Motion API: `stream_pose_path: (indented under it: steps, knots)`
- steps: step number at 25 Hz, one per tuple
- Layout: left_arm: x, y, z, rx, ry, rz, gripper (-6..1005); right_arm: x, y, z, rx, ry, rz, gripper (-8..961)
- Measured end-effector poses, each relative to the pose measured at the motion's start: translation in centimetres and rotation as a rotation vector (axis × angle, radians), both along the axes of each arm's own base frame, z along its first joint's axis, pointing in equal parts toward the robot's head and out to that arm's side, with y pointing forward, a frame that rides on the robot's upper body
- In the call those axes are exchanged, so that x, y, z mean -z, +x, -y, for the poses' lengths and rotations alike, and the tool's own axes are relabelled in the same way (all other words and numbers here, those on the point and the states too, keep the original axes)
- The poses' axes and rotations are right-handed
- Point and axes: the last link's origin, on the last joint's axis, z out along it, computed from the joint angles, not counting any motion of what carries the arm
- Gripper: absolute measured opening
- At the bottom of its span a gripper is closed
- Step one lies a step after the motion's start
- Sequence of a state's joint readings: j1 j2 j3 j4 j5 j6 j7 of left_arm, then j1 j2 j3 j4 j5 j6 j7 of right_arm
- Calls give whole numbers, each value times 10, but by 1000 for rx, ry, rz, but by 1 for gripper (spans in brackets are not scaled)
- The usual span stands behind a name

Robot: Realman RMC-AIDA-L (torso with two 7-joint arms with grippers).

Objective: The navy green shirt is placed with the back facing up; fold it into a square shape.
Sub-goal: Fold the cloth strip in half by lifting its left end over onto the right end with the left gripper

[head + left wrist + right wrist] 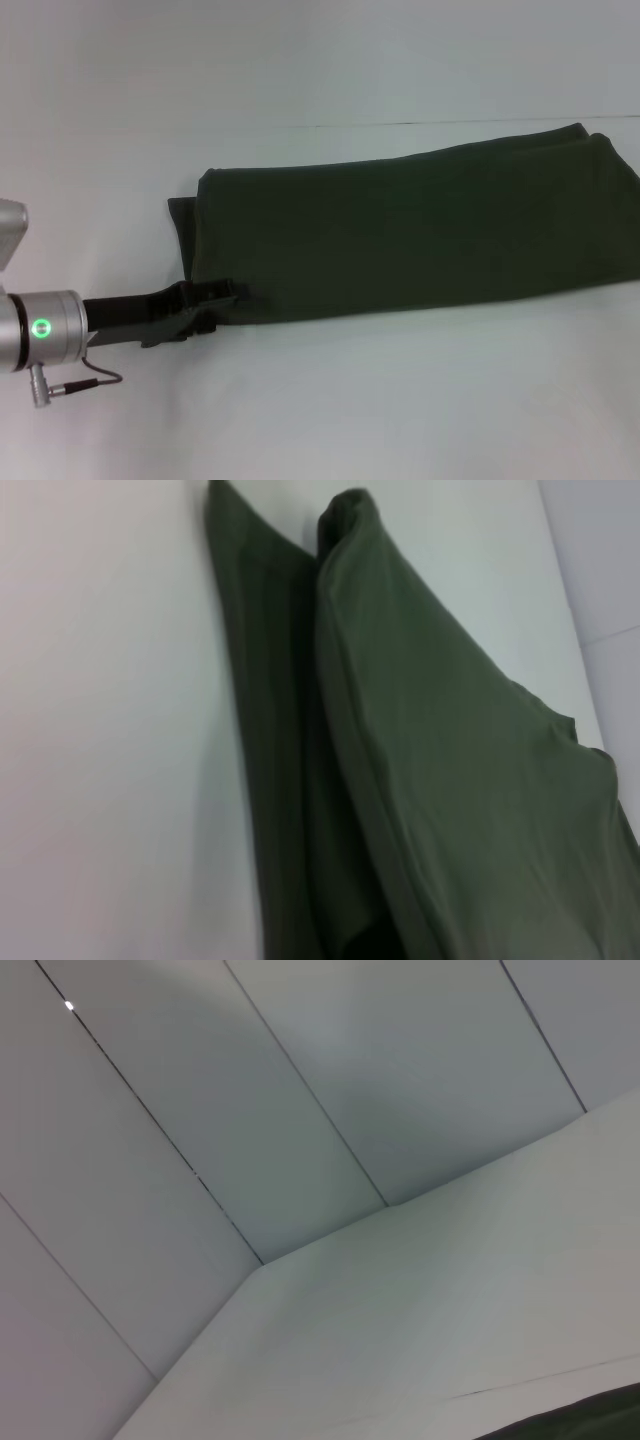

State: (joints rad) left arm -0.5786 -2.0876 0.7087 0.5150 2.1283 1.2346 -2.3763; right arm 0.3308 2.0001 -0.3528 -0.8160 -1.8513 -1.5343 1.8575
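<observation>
The navy green shirt lies on the white table, folded lengthwise into a long band that runs from the left middle to the right edge of the head view. My left gripper is at the band's near left corner, touching the fabric edge. In the left wrist view the shirt fills about half the frame from close up, with an upper layer overlapping a lower one. My right gripper is out of view. The right wrist view shows only a dark sliver of the shirt at its edge.
The white table stretches in front of and behind the shirt. A pale panelled wall stands behind the table. The left arm's silver wrist with a green light sits at the left edge.
</observation>
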Motion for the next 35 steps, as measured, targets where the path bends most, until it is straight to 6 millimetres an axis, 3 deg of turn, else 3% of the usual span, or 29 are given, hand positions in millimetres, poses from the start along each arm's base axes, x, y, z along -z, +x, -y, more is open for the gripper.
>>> stream_pose_path:
  steps: [8, 17, 35]
  knots:
    - [-3, 5, -6, 24, 7, -8, 889, 0, 1, 1, 4, 0, -2, 899]
    - [-11, 0, 3, 45, -44, -3, 889, 0, 1, 1, 5, 0, -2, 899]
    - [-3, -1, 2, 55, -70, -62, 890, -1, 1, 1, 3, 3, -1, 900]
